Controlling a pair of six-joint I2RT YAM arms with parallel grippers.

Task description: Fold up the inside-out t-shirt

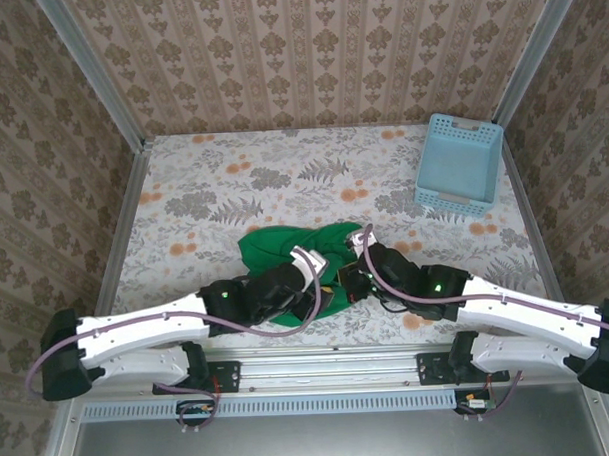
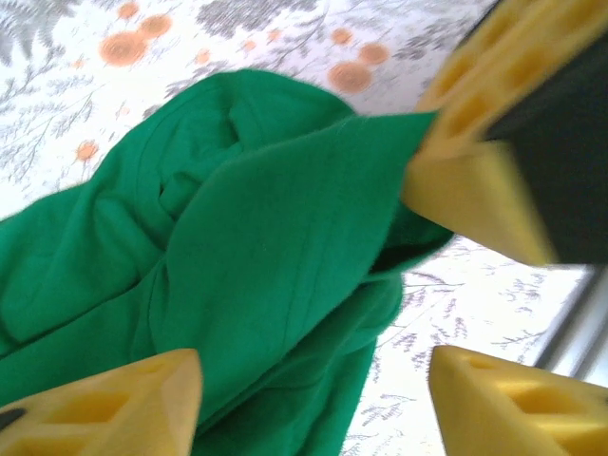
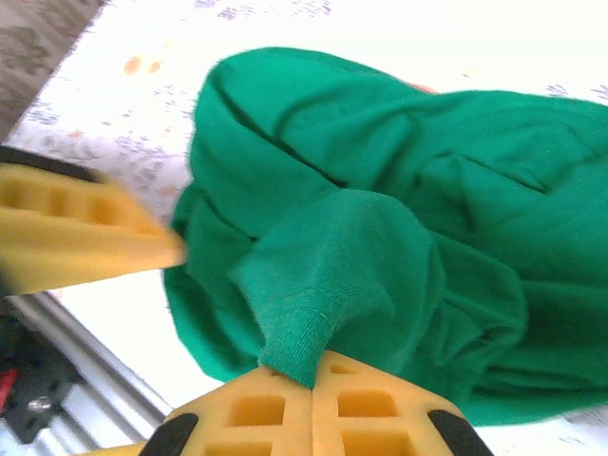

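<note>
Over floral tabletop [image 1: 282, 169]: pinching a fold of inside-out t-shirt [image 3: 399, 190] in right gripper [image 3: 312, 380], jaws clamping the cloth, bottom centre of right wrist view. Holding left gripper [image 2: 313, 366] jaws wide apart, gripping nothing. Lying bunched at lower centre of top view, between both wrists. Sitting upper right, well apart: blue basket [image 1: 459, 165].

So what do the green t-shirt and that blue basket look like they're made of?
The t-shirt looks like soft matte knit cloth: it wrinkles, drapes and shows a stitched hem. The basket looks like rigid moulded plastic, judging by its even lattice walls and straight rim.
</note>
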